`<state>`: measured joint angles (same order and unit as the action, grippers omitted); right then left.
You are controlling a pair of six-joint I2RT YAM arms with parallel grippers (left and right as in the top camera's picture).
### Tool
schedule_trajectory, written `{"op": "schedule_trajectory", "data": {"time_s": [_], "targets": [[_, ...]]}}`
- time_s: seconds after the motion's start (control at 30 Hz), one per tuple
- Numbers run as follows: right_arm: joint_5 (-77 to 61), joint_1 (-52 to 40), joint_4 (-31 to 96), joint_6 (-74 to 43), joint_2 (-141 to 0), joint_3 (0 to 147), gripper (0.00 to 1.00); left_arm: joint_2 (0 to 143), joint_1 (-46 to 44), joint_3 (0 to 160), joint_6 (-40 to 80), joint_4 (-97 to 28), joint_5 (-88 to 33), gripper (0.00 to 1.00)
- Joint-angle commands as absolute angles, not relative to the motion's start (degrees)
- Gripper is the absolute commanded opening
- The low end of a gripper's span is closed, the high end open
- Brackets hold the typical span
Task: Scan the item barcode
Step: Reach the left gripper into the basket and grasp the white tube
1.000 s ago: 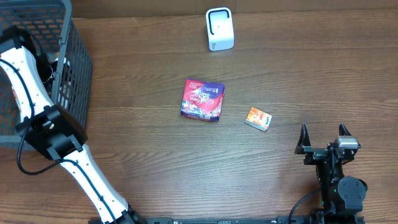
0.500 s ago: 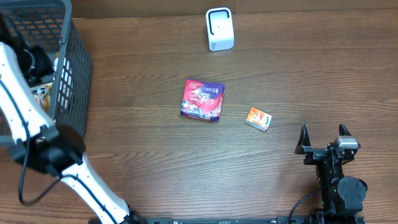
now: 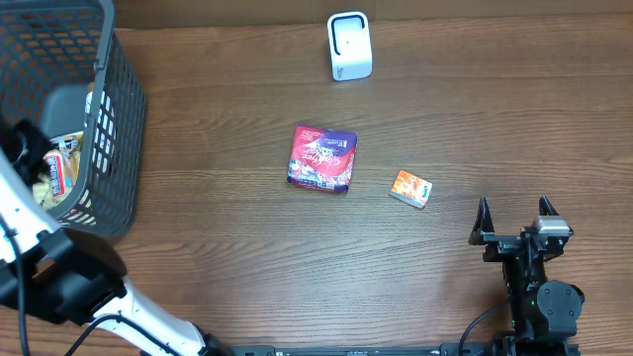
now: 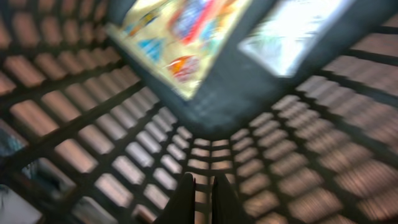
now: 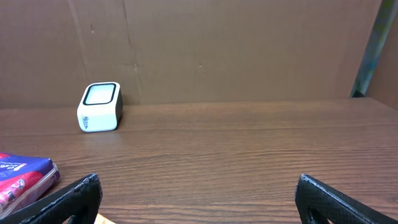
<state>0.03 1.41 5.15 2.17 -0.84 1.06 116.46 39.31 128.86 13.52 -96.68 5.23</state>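
The left gripper (image 4: 202, 182) is hanging inside the basket (image 3: 114, 119) with fingers pressed together, gripping nothing visible, a colourful packet (image 4: 180, 37) lying beyond. The right gripper (image 3: 512, 210) is sitting spread wide near the desk's (image 3: 247, 257) front right corner, the scanner (image 3: 349, 45) at its far edge

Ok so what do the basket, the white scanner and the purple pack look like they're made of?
Basket: probably dark grey plastic, matte, going by its thick open grid walls; coated wire is possible. White scanner: smooth moulded plastic, judging by rounded corners and an even sheen. Purple pack: likely printed plastic film, glossy, with soft pillowy edges.
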Motion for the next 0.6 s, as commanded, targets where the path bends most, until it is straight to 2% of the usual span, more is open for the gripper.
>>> {"op": "schedule_trajectory", "data": {"time_s": [0.0, 0.27, 0.57], "targets": [[0.4, 1.1, 4.8, 2.4, -0.2, 0.5, 1.00, 113.8, 44.1, 126.2, 17.2, -96.8, 5.9, 0.04], [0.4, 1.1, 4.8, 2.4, -0.2, 0.5, 1.00, 110.0, 46.0, 123.4, 17.2, -96.8, 4.3, 0.04], [0.4, 1.1, 4.8, 2.4, -0.2, 0.5, 1.00, 98.8, 49.1, 110.0, 18.9, -96.8, 4.8, 0.04]]}}
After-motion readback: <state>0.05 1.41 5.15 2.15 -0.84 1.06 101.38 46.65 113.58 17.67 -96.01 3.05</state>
